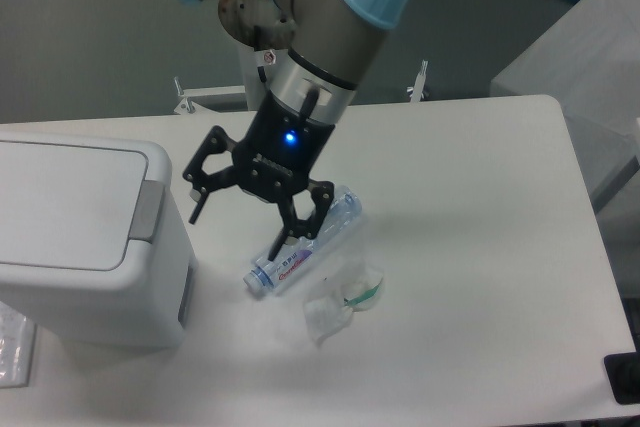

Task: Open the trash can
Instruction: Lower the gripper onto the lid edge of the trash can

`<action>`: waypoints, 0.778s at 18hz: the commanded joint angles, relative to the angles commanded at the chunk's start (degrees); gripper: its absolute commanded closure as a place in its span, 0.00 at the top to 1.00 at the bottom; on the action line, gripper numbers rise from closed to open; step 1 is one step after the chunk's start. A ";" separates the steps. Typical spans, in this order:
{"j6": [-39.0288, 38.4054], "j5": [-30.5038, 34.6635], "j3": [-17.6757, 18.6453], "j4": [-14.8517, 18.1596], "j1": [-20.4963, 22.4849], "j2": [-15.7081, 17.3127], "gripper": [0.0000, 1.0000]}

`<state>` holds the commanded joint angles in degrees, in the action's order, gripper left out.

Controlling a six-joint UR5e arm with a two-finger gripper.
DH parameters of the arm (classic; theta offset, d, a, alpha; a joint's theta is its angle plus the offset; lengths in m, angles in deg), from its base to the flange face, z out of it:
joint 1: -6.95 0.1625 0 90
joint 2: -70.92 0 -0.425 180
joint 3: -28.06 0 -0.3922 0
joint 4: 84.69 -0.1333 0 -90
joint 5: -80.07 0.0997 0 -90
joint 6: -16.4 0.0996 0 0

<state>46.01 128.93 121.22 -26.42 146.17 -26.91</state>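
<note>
The trash can is a large white boxy bin at the left of the table, its flat lid down and a grey push tab on its right edge. My gripper is open and empty, hanging just right of the bin. Its left fingertip is close to the tab, a small gap apart. Its right finger is in front of a bottle.
A clear plastic bottle with a blue and red label lies on the table behind my gripper. A crumpled clear plastic wrapper lies next to it. A grey block stands at the far right. A small dark object is at the table's lower right corner.
</note>
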 joint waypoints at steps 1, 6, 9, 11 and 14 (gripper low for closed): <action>0.00 0.00 0.10 0.00 -0.09 0.18 1.00; 0.00 0.09 1.06 -0.09 -1.41 -0.08 1.00; -0.09 0.09 1.06 -0.09 -2.28 -0.61 1.00; -0.09 0.09 1.15 -0.09 -2.55 -0.96 1.00; -0.18 0.09 1.15 -0.53 -2.55 -1.14 1.00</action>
<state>45.84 129.02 122.37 -26.94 143.62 -28.05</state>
